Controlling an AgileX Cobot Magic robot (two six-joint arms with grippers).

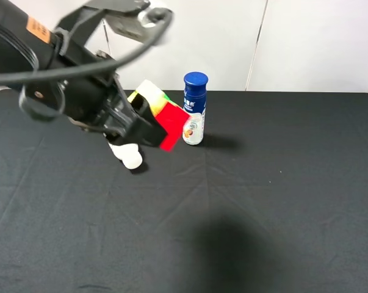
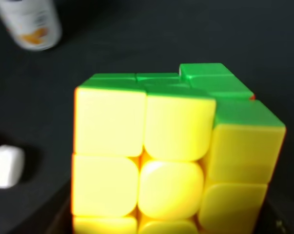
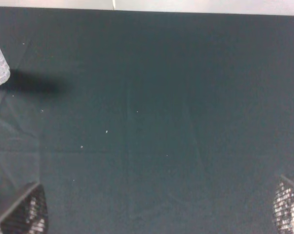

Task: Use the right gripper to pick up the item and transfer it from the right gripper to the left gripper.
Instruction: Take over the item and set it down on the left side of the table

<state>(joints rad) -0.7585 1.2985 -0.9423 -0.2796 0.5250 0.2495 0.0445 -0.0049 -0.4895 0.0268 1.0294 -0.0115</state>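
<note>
A: The left claw (image 1: 144,125) is gripping the cube (image 1: 162,116) above the tabletop (image 1: 281,201); the right claw (image 3: 154,214) is gaping wide, empty.
B: Watching the blue-capped bottle (image 1: 194,110) at the cube's 3 o'clock; swinging that way risks toppling it.

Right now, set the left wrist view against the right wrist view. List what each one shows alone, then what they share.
Left wrist only: the puzzle cube close up, its yellow and green faces filling most of the frame, and part of a white bottle at the edge.
Right wrist only: the right gripper, fingertips wide apart with nothing between them.
Both: the black tablecloth and the body of the blue-capped bottle, cut off by the frame edge in each, cap out of sight.
</note>
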